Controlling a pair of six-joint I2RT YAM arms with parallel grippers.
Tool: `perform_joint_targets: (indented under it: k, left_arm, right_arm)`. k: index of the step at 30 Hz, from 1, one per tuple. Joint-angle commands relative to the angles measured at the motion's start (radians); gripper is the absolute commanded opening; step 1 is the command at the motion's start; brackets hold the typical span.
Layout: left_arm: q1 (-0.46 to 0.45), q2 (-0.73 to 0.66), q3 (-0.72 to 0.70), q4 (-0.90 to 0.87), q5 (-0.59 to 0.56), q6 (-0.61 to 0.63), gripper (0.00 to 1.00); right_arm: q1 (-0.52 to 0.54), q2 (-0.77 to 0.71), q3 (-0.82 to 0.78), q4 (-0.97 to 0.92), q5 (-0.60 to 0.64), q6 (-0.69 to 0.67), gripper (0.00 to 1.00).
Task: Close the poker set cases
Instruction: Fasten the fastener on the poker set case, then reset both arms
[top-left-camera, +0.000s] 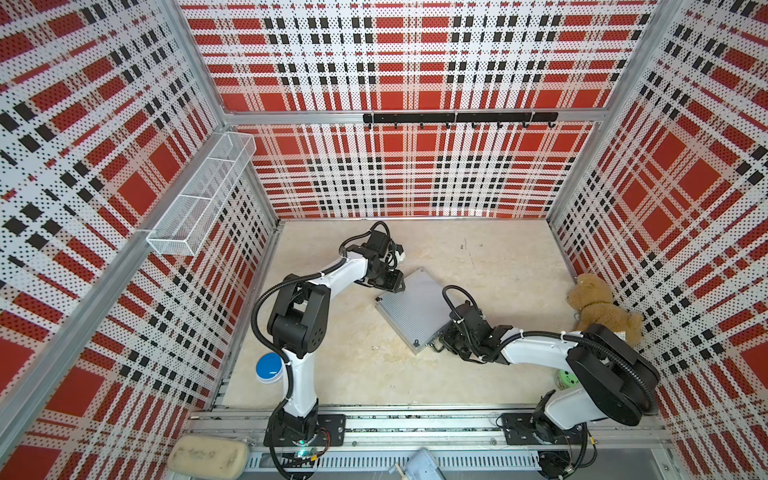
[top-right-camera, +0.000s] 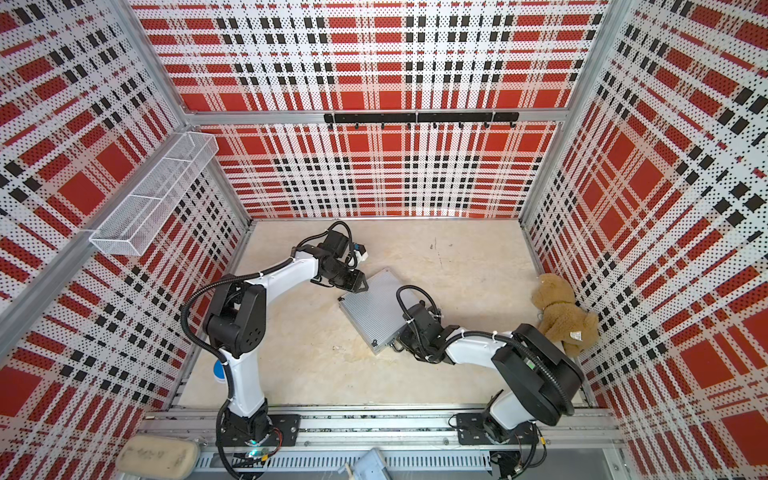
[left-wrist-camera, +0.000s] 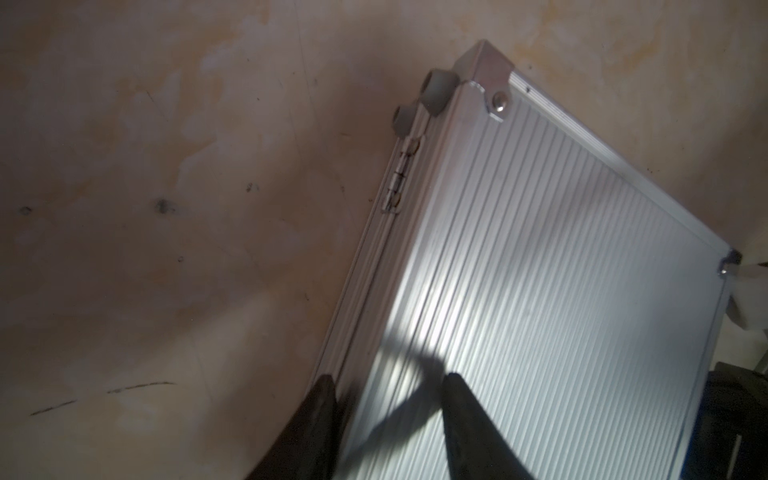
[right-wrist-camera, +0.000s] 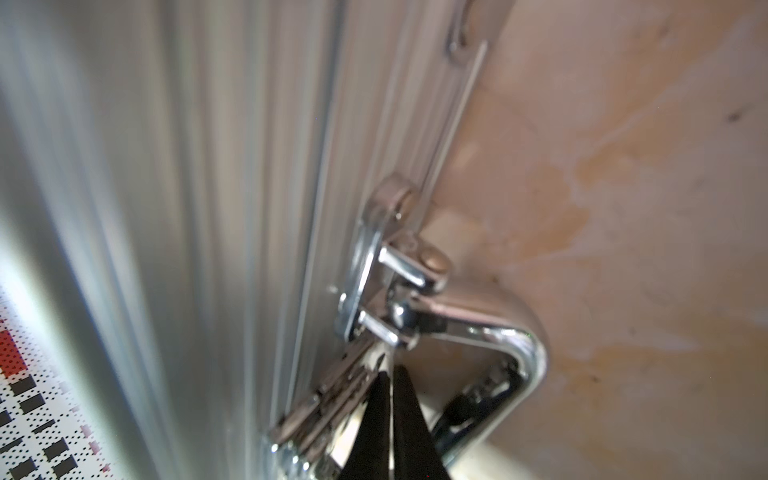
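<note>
Nearest, right gripper (right-wrist-camera: 388, 372): jaws pressed together, nothing between them. Tips sit at the chrome fittings by the handle (right-wrist-camera: 519, 345) bracket on the case's near edge; exact contact is blurred.

Mid-table (top-left-camera: 498, 257), poker set case (top-left-camera: 415, 309): lid down, lying flat and skewed, ribbed face up in both top views.

Beyond it, left gripper (left-wrist-camera: 386, 378): at the far hinge-side corner, jaws part-way apart and clamped over the case edge. One finger (left-wrist-camera: 318, 415) is against the side wall, the other's tip on the ribbed lid.

Teddy bear (top-left-camera: 598, 309): by the right wall, well apart from the case. Its tag (top-right-camera: 575, 336) is too small to read.

Hook rail (top-left-camera: 457, 118): on the back wall.
</note>
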Motion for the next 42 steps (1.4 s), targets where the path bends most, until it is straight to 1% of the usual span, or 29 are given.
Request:
perform_joint_targets:
  k: [1, 4, 7, 11, 13, 16, 21, 27, 28, 29, 31, 33, 37, 40, 42]
  left_arm:
    - [-0.019, 0.068, -0.019, -0.079, -0.003, 0.006, 0.44]
    - [-0.017, 0.070, -0.010, -0.083, -0.004, 0.007, 0.45]
    - [-0.013, 0.068, 0.003, -0.089, -0.007, 0.006, 0.48]
    - [-0.005, 0.044, 0.019, -0.090, -0.007, 0.001, 0.58]
    - [0.001, 0.017, 0.019, -0.077, -0.003, -0.003, 0.65]
    - [0.016, -0.039, 0.005, -0.041, -0.005, -0.014, 0.73]
    - [0.049, -0.155, -0.043, 0.033, -0.032, -0.038, 0.85]
    - [0.109, -0.315, -0.186, 0.165, -0.093, -0.082, 0.94]
    - [0.143, -0.338, -0.214, 0.185, -0.109, -0.087, 0.95]
    - [0.156, -0.360, -0.240, 0.202, -0.124, -0.088, 0.96]
    - [0.182, -0.406, -0.300, 0.241, -0.160, -0.091, 0.97]
    - [0.208, -0.457, -0.373, 0.306, -0.183, -0.091, 1.00]
    - [0.264, -0.523, -0.485, 0.393, -0.224, -0.085, 0.99]
    - [0.303, -0.562, -0.561, 0.448, -0.266, -0.067, 0.99]
    - [0.333, -0.591, -0.613, 0.495, -0.282, -0.052, 0.99]
  right_arm:
    - [0.003, 0.041, 0.008, 0.066, -0.014, 0.007, 0.09]
    - [0.003, -0.006, -0.007, 0.024, -0.015, 0.011, 0.12]
    - [0.002, -0.084, -0.010, -0.066, -0.014, 0.008, 0.16]
    - [-0.005, -0.205, 0.021, -0.257, 0.003, -0.033, 0.22]
    - [-0.016, -0.259, 0.051, -0.352, 0.016, -0.077, 0.25]
    - [-0.061, -0.301, 0.106, -0.456, 0.019, -0.173, 0.29]
    - [-0.187, -0.309, 0.197, -0.522, 0.002, -0.376, 0.39]
    - [-0.344, -0.265, 0.288, -0.510, -0.014, -0.624, 0.51]
    - [-0.370, -0.256, 0.297, -0.497, -0.020, -0.661, 0.54]
    - [-0.392, -0.246, 0.305, -0.477, -0.023, -0.695, 0.57]
    - [-0.429, -0.226, 0.308, -0.408, -0.028, -0.776, 0.64]
    - [-0.453, -0.199, 0.314, -0.357, -0.003, -0.855, 0.75]
    - [-0.520, -0.143, 0.331, -0.283, 0.010, -0.984, 0.89]
    - [-0.564, -0.128, 0.316, -0.217, 0.036, -1.070, 1.00]
    - [-0.588, -0.131, 0.291, -0.171, 0.074, -1.120, 1.00]
